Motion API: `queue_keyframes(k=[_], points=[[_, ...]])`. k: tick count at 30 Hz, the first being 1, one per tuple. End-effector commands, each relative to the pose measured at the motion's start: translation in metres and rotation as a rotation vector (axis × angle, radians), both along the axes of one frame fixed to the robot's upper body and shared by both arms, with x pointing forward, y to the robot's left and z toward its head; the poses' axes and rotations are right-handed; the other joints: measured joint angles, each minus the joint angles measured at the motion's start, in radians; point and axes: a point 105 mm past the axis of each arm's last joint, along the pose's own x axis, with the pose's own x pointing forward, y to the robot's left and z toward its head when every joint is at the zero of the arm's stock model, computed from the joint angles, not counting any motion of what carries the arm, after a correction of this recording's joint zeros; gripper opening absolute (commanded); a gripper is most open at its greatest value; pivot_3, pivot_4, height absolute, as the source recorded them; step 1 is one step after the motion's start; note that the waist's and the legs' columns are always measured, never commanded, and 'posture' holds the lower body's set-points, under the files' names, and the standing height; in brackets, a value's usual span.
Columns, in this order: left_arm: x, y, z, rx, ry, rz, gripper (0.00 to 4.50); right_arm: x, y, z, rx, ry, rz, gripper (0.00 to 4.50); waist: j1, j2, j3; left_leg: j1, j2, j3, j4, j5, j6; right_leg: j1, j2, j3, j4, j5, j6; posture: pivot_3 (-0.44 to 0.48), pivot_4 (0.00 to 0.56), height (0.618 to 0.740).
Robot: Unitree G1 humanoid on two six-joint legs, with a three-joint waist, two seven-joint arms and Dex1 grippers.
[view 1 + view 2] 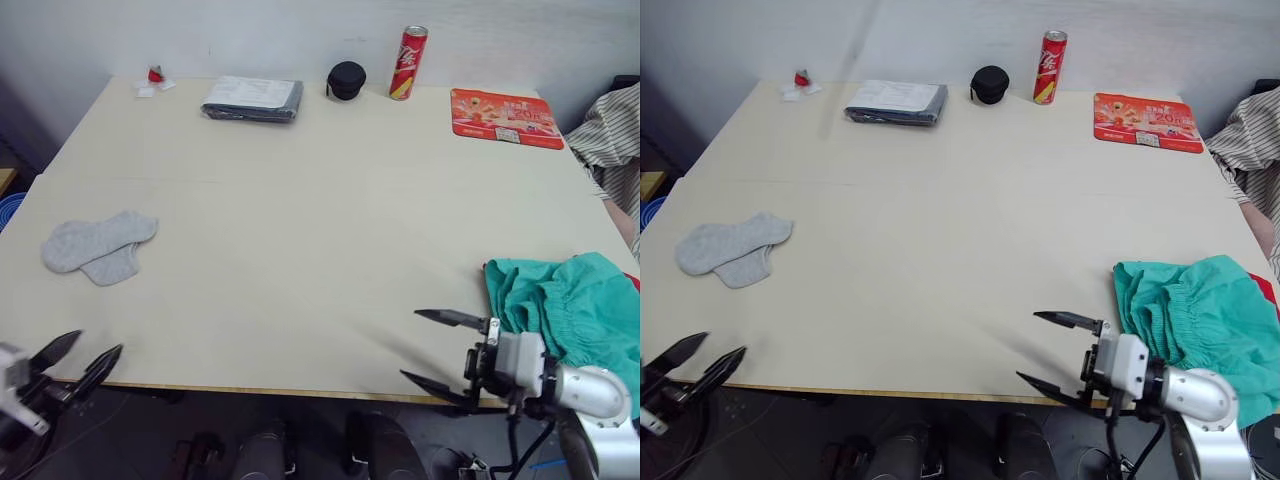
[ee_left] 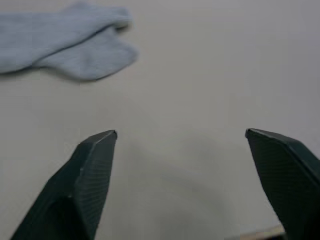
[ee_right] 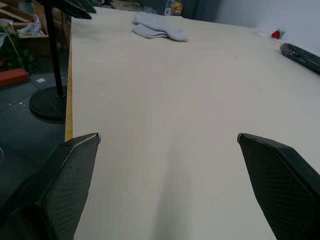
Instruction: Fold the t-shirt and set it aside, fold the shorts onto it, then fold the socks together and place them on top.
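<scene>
On pale table (image 1: 300, 250) | socks (image 1: 98, 245) left | shorts (image 1: 570, 305) right

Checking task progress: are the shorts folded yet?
Folded: the shorts lie loosely folded at the table's right edge.

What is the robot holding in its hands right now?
Nothing. The left gripper and the right gripper are both open and empty above the table, away from the socks and the shorts.
</scene>
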Motion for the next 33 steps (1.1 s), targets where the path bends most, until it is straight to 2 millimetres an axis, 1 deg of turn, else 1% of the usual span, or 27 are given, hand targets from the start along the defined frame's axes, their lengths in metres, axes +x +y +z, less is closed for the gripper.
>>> queue_keyframes(k=[1, 3, 5, 8, 10, 11, 12, 13, 14, 16, 18, 19, 21, 23, 26, 29, 31, 32, 33], points=[[-0.036, 0.035, -0.005, -0.008, 0.009, 0.221, 4.49, -0.003, -0.004, -0.006, -0.018, -0.033, -0.057, 4.5, 0.001, -0.001, -0.001, 0.0, 0.0, 0.0, 0.0, -0.001, 0.002, 0.0, 0.0, 0.0, 0.0, 0.0, 0.0, 0.0, 0.15, 0.74], [-0.045, 0.042, -0.008, -0.025, 0.014, 0.28, 4.49, -0.004, -0.008, -0.008, -0.018, -0.022, -0.086, 4.5, 0.003, -0.003, -0.002, 0.0, 0.0, 0.0, 0.0, -0.003, 0.004, 0.0, 0.0, 0.0, 0.0, 0.0, -0.001, 0.0, 0.15, 0.74], [-0.042, 0.047, -0.005, -0.026, -0.003, 0.303, 4.49, -0.003, -0.01, -0.005, 0.001, -0.022, -0.115, 4.5, 0.012, -0.007, -0.004, 0.0, 0.001, 0.0, 0.0, -0.003, 0.005, -0.001, 0.0, -0.001, 0.0, -0.001, -0.002, 0.0, 0.15, 0.74], [-0.03, 0.047, 0.004, -0.03, -0.045, 0.296, 4.49, -0.004, -0.008, -0.002, -0.002, -0.027, -0.112, 4.5, 0.018, -0.009, -0.005, 0.001, 0.001, -0.001, 0.0, -0.003, 0.005, -0.001, 0.0, -0.001, 0.0, -0.001, -0.004, 0.0, 0.15, 0.74], [0.001, 0.039, 0.019, -0.006, -0.07, 0.219, 4.49, -0.005, -0.002, 0.009, 0.05, -0.018, -0.117, 4.5, 0.022, -0.009, -0.006, 0.001, 0.001, -0.001, -0.001, -0.003, 0.005, 0.001, 0.0, -0.001, 0.0, -0.002, -0.007, 0.0, 0.15, 0.74], [0.018, 0.033, 0.03, 0.003, -0.093, 0.172, 4.49, -0.002, 0.0, 0.017, 0.094, -0.022, -0.138, 4.5, 0.023, -0.003, -0.002, 0.0, 0.001, -0.004, -0.001, -0.003, 0.005, 0.003, 0.0, -0.003, -0.001, -0.002, -0.007, 0.0, 0.15, 0.74], [0.032, 0.028, 0.038, 0.022, -0.097, 0.128, 4.49, 0.001, 0.001, 0.024, 0.125, -0.023, -0.151, 4.5, 0.017, 0.0, 0.0, -0.001, -0.002, -0.022, -0.002, 0.0, 0.006, 0.019, -0.003, -0.022, -0.009, 0.0, -0.003, 0.0, 0.15, 0.74], [0.04, 0.024, 0.042, 0.034, -0.096, 0.105, 4.49, 0.003, 0.002, 0.028, 0.141, -0.023, -0.16, 4.5, 0.018, -0.001, -0.001, 0.0, -0.005, -0.031, -0.003, 0.004, 0.006, 0.021, -0.008, -0.033, -0.009, -0.001, -0.002, 0.0, 0.15, 0.74], [0.046, 0.023, 0.044, 0.049, -0.085, 0.089, 4.49, 0.003, 0.004, 0.031, 0.143, -0.029, -0.155, 4.5, 0.017, -0.002, -0.002, -0.002, -0.005, -0.032, -0.002, 0.005, 0.005, 0.02, -0.009, -0.034, -0.005, -0.003, -0.002, 0.0, 0.15, 0.74], [0.076, 0.013, 0.052, 0.142, -0.024, -0.003, 4.49, 0.002, 0.013, 0.04, 0.145, -0.044, -0.11, 4.5, 0.017, -0.004, -0.003, -0.002, -0.007, -0.034, -0.003, 0.007, 0.003, 0.02, -0.01, -0.034, -0.004, -0.004, -0.001, 0.0, 0.15, 0.74], [0.102, 0.004, 0.058, 0.233, 0.041, -0.086, 4.49, 0.001, 0.019, 0.045, 0.141, -0.051, -0.073, 4.5, 0.023, -0.004, -0.002, -0.003, -0.007, -0.032, -0.003, 0.007, 0.002, 0.019, -0.01, -0.033, -0.003, -0.005, -0.001, 0.0, 0.15, 0.74], [0.108, 0.002, 0.06, 0.258, 0.059, -0.109, 4.49, 0.0, 0.02, 0.046, 0.14, -0.05, -0.063, 4.5, 0.024, -0.003, -0.002, -0.003, -0.008, -0.032, -0.003, 0.008, 0.002, 0.018, -0.009, -0.033, -0.003, -0.005, -0.002, 0.0, 0.15, 0.74], [0.123, -0.004, 0.054, 0.31, 0.153, -0.185, 4.49, 0.001, 0.022, 0.047, 0.145, -0.048, -0.055, 4.5, 0.024, -0.003, -0.002, -0.003, -0.007, -0.031, -0.004, 0.009, 0.0, 0.017, -0.009, -0.032, -0.002, -0.005, -0.002, 0.0, 0.15, 0.74], [0.137, -0.005, 0.049, 0.328, 0.233, -0.228, 4.49, 0.004, 0.023, 0.052, 0.167, -0.044, -0.056, 4.5, 0.018, -0.002, -0.002, -0.002, -0.008, -0.029, -0.006, 0.01, -0.002, 0.017, -0.009, -0.031, -0.002, -0.005, -0.002, 0.0, 0.15, 0.74], [0.154, -0.001, 0.041, 0.379, 0.306, -0.255, 4.49, 0.006, 0.024, 0.054, 0.169, -0.041, -0.055, 4.5, 0.015, -0.002, -0.002, -0.001, -0.007, -0.027, -0.007, 0.012, -0.005, 0.016, -0.008, -0.03, -0.001, -0.005, -0.002, 0.0, 0.15, 0.74], [0.165, 0.001, 0.032, 0.39, 0.36, -0.257, 4.49, 0.008, 0.024, 0.054, 0.165, -0.037, -0.064, 4.5, 0.016, -0.003, -0.002, -0.002, -0.007, -0.026, -0.007, 0.015, -0.001, 0.015, -0.007, -0.03, 0.0, -0.005, -0.002, 0.0, 0.15, 0.74], [0.175, 0.003, 0.03, 0.401, 0.373, -0.258, 4.09, 0.009, 0.023, 0.053, 0.158, -0.032, -0.073, 4.5, 0.02, -0.003, -0.002, -0.002, -0.007, -0.026, -0.007, 0.016, -0.001, 0.014, -0.007, -0.03, 0.001, -0.006, -0.003, 0.0, 0.15, 0.74], [0.181, 0.001, 0.032, 0.363, 0.346, -0.259, 3.9, 0.009, 0.023, 0.053, 0.155, -0.033, -0.078, 4.5, 0.022, -0.003, -0.002, -0.002, -0.007, -0.026, -0.007, 0.016, -0.001, 0.014, -0.007, -0.03, 0.001, -0.006, -0.003, 0.0, 0.15, 0.74], [0.186, 0.001, 0.034, 0.299, 0.325, -0.245, 3.58, 0.01, 0.022, 0.053, 0.153, -0.032, -0.082, 4.5, 0.023, -0.003, -0.002, -0.001, -0.007, -0.026, -0.006, 0.017, -0.002, 0.014, -0.007, -0.03, 0.001, -0.006, -0.003, 0.0, 0.15, 0.74]])
